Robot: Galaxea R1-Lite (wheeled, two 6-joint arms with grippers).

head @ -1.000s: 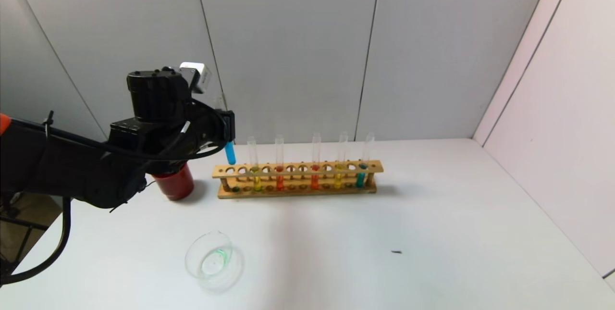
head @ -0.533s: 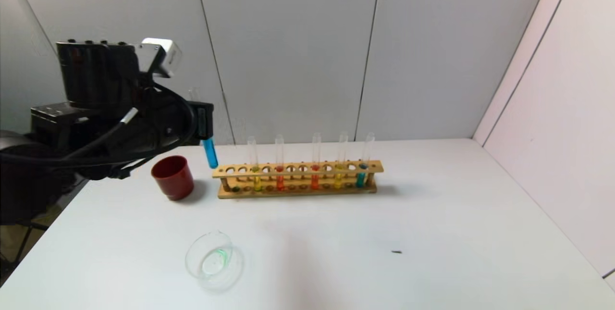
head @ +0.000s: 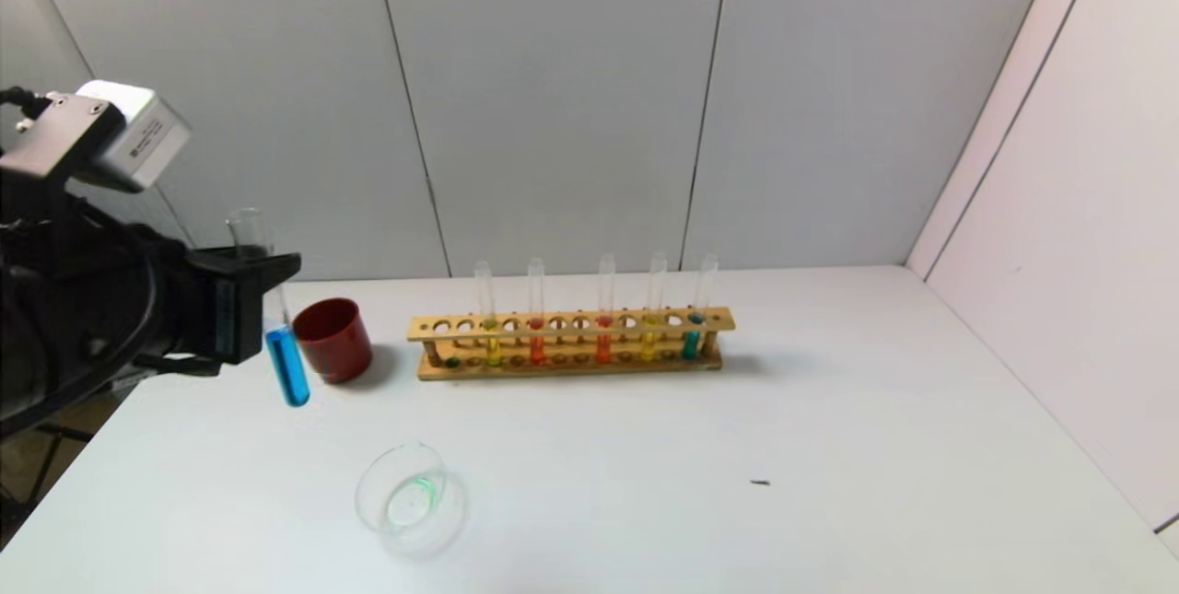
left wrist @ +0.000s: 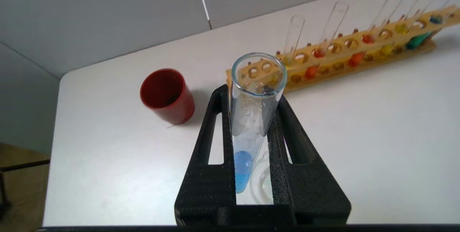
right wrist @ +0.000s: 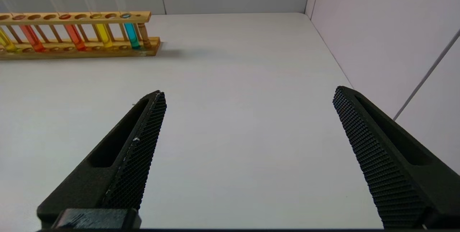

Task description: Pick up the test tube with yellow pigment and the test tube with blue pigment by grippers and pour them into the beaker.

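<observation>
My left gripper (head: 262, 295) is shut on the test tube with blue pigment (head: 287, 373) and holds it upright above the table's left side, in front of the red cup and behind the beaker (head: 410, 500). In the left wrist view the tube (left wrist: 248, 131) stands between the fingers (left wrist: 215, 124), with part of the beaker's rim (left wrist: 264, 185) below it. The beaker holds a green trace. The test tube with yellow pigment (head: 490, 341) stands in the rack near its left end. My right gripper (right wrist: 248, 91) is open and empty over bare table; it is out of the head view.
The wooden rack (head: 571, 322) stands at the back with several coloured tubes, among them a teal one (head: 693, 336) and a purer yellow one (head: 650, 336). A dark red cup (head: 332, 339) stands left of the rack. A small dark speck (head: 760, 483) lies on the table's right side.
My left gripper has carried the blue tube away from the rack's left end, moving left and nearer, past the red cup. The rack, cup and beaker have not moved.
</observation>
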